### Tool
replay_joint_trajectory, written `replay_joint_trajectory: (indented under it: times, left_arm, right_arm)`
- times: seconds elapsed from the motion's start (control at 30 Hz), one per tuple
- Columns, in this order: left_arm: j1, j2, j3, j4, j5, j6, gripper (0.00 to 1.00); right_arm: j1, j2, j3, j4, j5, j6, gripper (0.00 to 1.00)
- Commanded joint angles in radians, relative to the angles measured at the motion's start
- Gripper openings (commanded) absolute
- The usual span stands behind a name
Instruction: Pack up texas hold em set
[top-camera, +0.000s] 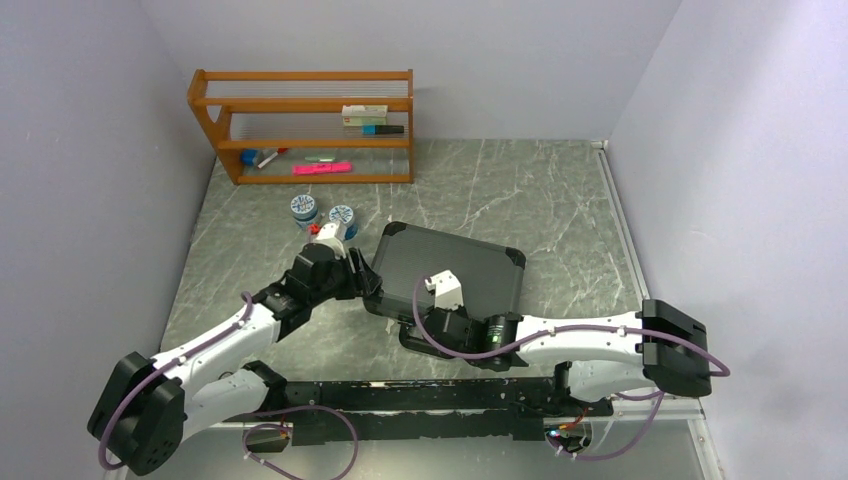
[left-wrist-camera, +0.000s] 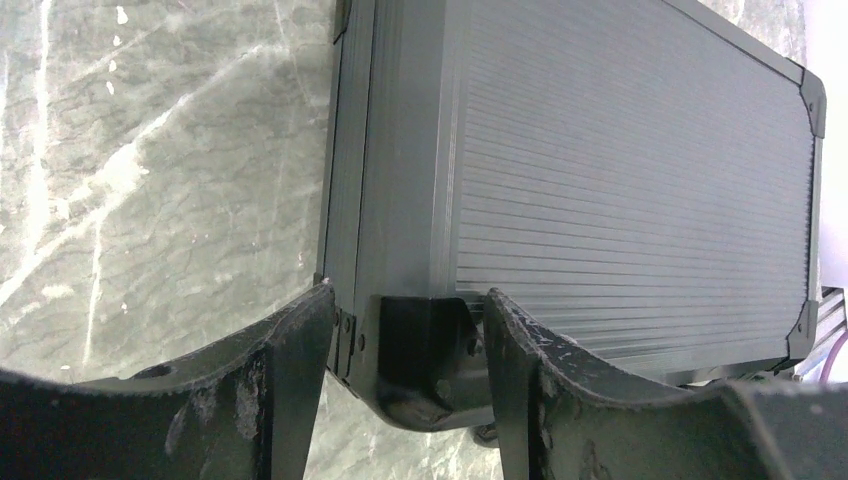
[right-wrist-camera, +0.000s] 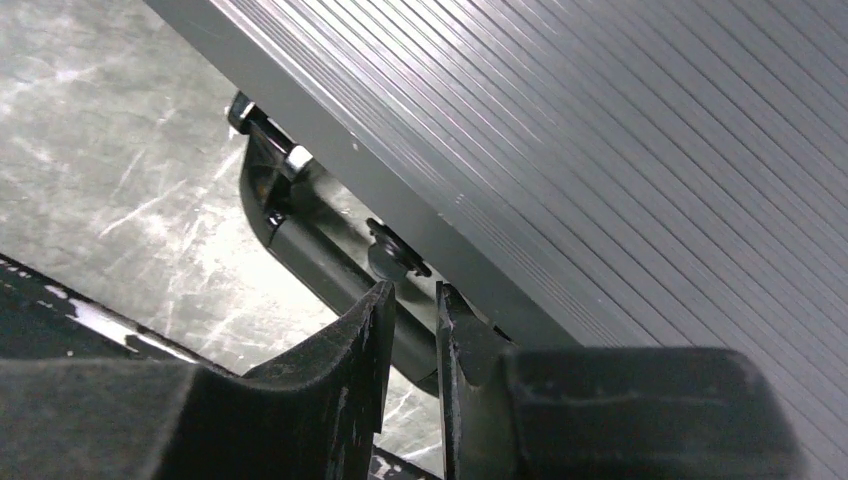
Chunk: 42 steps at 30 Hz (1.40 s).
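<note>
The black briefcase (top-camera: 455, 262) is closed, its ribbed lid facing up, in the middle of the table. My left gripper (top-camera: 368, 283) is closing on its near-left corner: in the left wrist view the gripper (left-wrist-camera: 410, 310) has one finger on each side of the briefcase's (left-wrist-camera: 620, 170) corner cap. My right gripper (top-camera: 425, 335) is at the near edge; in the right wrist view the gripper (right-wrist-camera: 412, 300) is slightly open over the black handle (right-wrist-camera: 300, 235) under the briefcase's (right-wrist-camera: 620, 150) edge. Chips, card decks and the dealer button are out of view.
A wooden shelf (top-camera: 300, 125) with small items stands at the back left. Two round blue-and-white tubs (top-camera: 304, 209) (top-camera: 342, 216) sit just in front of it, close to my left wrist. Walls close in on the left, back and right.
</note>
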Motion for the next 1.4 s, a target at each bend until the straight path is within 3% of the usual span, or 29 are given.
replay_joint_trajectory:
  times: [0.0,0.33,0.8,1.13,1.37]
  left_arm:
    - [0.002,0.081,-0.066,-0.171,-0.031,0.047,0.6]
    - [0.002,0.103,-0.153,-0.076,0.002,0.027,0.55]
    - [0.002,0.083,-0.173,-0.071,0.005,0.032,0.52]
    - [0.003,0.053,-0.157,-0.109,-0.009,0.038,0.51]
    - [0.002,0.02,-0.158,-0.122,-0.013,0.036,0.52]
  right_arm:
    - [0.004,0.012,-0.002,0.044,0.049,0.021,0.25]
    - [0.004,0.107,-0.001,0.154,0.044,0.018,0.23]
    - [0.004,0.177,-0.01,0.057,0.191,0.171,0.17]
    - [-0.025,0.022,0.036,0.016,0.083,0.166,0.2]
    - [-0.068,-0.011,0.082,-0.054,0.099,0.203,0.19]
